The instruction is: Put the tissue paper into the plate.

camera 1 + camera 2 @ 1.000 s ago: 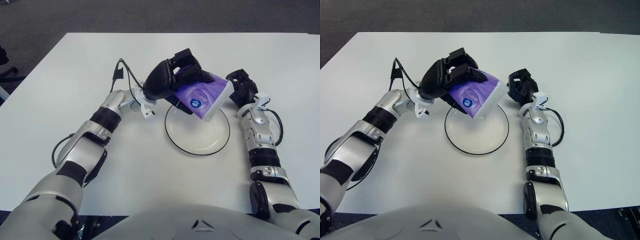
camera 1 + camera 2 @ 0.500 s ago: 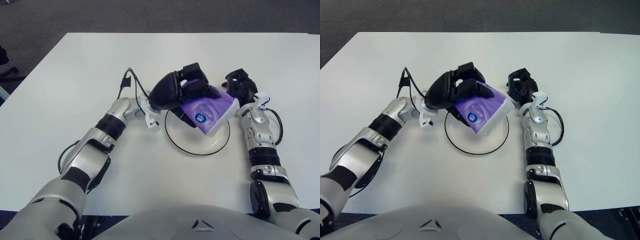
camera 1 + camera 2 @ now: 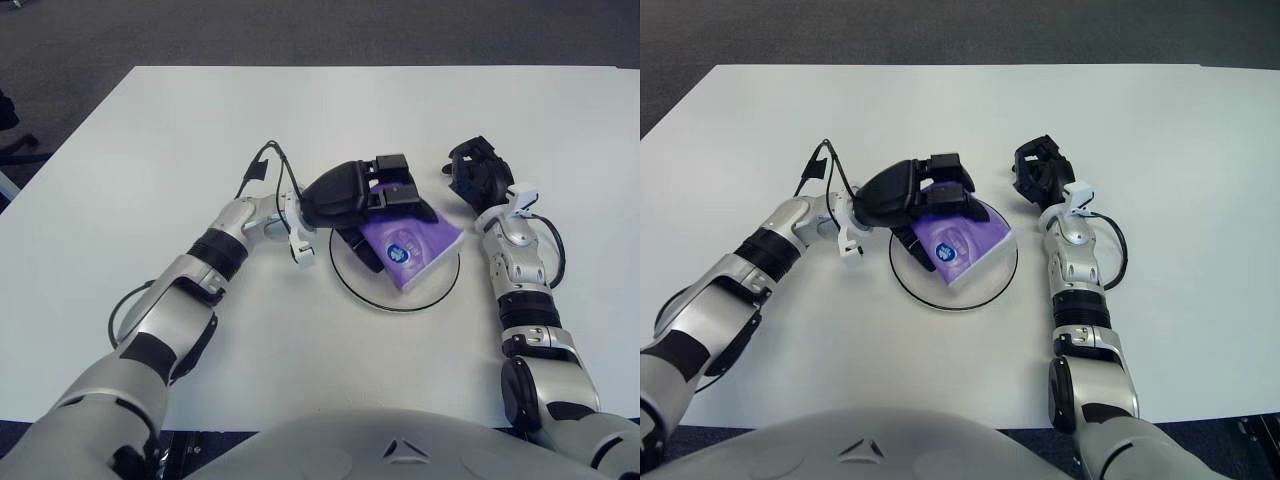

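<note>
A purple tissue pack (image 3: 410, 245) with a white edge lies low over the clear, dark-rimmed plate (image 3: 438, 291) at the table's middle. My left hand (image 3: 362, 195) is opening around the tissue pack, fingers across its top and thumb under its near-left side. The pack looks to be resting in the plate, tilted a little. My right hand (image 3: 475, 174) sits just right of the plate's far edge, fingers curled, holding nothing, apart from the pack.
The white table (image 3: 150, 140) reaches to its edges, with dark carpet beyond. A black cable (image 3: 258, 170) loops off my left wrist, left of the plate.
My left hand has brought the tissue pack down and toward me, from above the plate's far rim into the plate. My right hand has stayed about where it was.
</note>
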`<control>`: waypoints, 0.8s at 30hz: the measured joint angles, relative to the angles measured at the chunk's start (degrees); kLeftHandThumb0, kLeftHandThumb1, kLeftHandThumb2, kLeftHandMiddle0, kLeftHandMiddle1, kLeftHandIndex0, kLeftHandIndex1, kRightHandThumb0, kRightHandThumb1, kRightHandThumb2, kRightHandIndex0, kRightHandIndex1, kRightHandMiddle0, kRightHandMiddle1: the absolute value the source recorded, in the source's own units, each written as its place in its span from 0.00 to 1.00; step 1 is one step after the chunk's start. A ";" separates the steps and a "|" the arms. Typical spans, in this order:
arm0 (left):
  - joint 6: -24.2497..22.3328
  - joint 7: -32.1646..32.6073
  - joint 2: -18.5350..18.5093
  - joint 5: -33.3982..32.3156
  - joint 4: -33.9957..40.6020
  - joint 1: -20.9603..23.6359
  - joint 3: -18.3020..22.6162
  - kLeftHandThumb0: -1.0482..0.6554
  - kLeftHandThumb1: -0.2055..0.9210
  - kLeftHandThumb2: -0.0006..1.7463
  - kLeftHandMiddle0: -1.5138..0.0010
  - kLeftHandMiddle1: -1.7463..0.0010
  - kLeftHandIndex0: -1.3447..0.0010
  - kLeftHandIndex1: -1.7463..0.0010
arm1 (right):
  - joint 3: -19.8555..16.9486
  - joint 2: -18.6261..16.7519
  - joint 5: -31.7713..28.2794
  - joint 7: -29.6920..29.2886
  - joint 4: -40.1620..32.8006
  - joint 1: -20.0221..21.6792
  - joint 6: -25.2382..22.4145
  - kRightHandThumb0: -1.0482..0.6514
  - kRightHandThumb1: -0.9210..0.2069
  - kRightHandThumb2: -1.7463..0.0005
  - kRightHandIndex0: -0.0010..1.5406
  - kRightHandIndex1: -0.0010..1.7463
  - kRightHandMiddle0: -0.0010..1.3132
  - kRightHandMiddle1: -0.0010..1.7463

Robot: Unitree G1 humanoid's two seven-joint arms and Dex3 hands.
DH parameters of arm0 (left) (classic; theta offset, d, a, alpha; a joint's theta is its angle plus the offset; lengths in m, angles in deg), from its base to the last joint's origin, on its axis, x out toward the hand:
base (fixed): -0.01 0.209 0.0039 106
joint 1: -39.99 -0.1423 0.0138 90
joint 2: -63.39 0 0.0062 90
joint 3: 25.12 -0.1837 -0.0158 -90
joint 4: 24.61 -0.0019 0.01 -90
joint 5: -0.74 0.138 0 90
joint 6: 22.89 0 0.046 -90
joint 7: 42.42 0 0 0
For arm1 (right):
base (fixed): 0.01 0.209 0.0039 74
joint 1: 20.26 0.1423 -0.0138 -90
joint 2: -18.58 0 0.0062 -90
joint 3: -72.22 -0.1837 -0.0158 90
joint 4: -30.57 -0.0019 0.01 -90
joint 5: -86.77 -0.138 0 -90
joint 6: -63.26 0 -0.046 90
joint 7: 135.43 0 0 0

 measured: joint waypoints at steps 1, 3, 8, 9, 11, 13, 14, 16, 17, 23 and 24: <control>0.00 -1.25 -0.22 -0.63 0.00 0.00 -0.07 0.13 1.00 0.24 0.60 0.94 0.67 0.97 | -0.01 0.02 0.00 0.02 0.07 0.01 0.06 0.40 0.14 0.59 0.44 1.00 0.23 1.00; 0.00 -3.67 -0.56 -2.36 0.03 0.00 -0.07 0.12 1.00 0.28 0.63 0.97 0.68 0.99 | -0.02 0.08 0.00 0.07 0.26 0.06 0.20 0.40 0.14 0.59 0.44 1.00 0.23 1.00; 0.14 -8.08 -0.52 -8.36 0.22 -0.02 0.08 0.08 1.00 0.35 0.72 0.99 0.69 1.00 | -0.04 0.19 0.01 0.19 0.66 0.20 0.47 0.40 0.14 0.58 0.44 1.00 0.23 1.00; 0.20 -8.86 -0.41 -9.51 0.26 -0.02 0.11 0.08 1.00 0.36 0.73 1.00 0.70 1.00 | -0.04 0.20 0.01 0.21 0.74 0.22 0.51 0.40 0.14 0.58 0.45 1.00 0.23 1.00; 0.24 -10.37 -0.18 -11.39 0.40 -0.04 0.14 0.07 1.00 0.38 0.77 1.00 0.71 1.00 | -0.04 0.21 0.00 0.26 0.92 0.23 0.63 0.40 0.15 0.58 0.45 1.00 0.23 1.00; 0.24 -12.24 0.13 -13.44 0.48 -0.13 0.13 0.07 1.00 0.39 0.79 1.00 0.74 1.00 | -0.07 0.21 -0.01 0.40 1.10 0.26 0.73 0.40 0.15 0.58 0.45 1.00 0.23 1.00; 0.23 -13.12 0.25 -14.41 0.52 -0.21 0.12 0.06 1.00 0.39 0.79 1.00 0.75 1.00 | -0.11 0.21 -0.03 0.51 1.24 0.28 0.82 0.40 0.15 0.58 0.45 1.00 0.23 1.00; 0.20 -14.97 0.44 -16.06 0.65 -0.38 0.12 0.06 1.00 0.41 0.82 1.00 0.79 1.00 | -0.27 0.20 -0.17 0.85 1.62 0.36 1.08 0.40 0.15 0.58 0.45 1.00 0.23 1.00; 0.19 -15.75 0.50 -16.63 0.69 -0.45 0.12 0.05 1.00 0.41 0.83 1.00 0.80 1.00 | -0.37 0.19 -0.27 0.99 1.78 0.39 1.15 0.40 0.16 0.57 0.45 1.00 0.24 1.00; -0.24 -19.73 0.61 -18.90 0.78 -0.76 0.26 0.03 1.00 0.42 0.89 1.00 0.84 1.00 | -0.89 0.18 -0.37 1.04 2.71 0.95 1.79 0.40 0.18 0.55 0.45 1.00 0.25 1.00; -0.24 -20.24 0.62 -19.14 0.81 -0.84 0.34 0.03 1.00 0.42 0.90 1.00 0.85 1.00 | -0.89 0.18 -0.35 1.01 2.85 1.05 1.92 0.40 0.18 0.55 0.45 1.00 0.25 1.00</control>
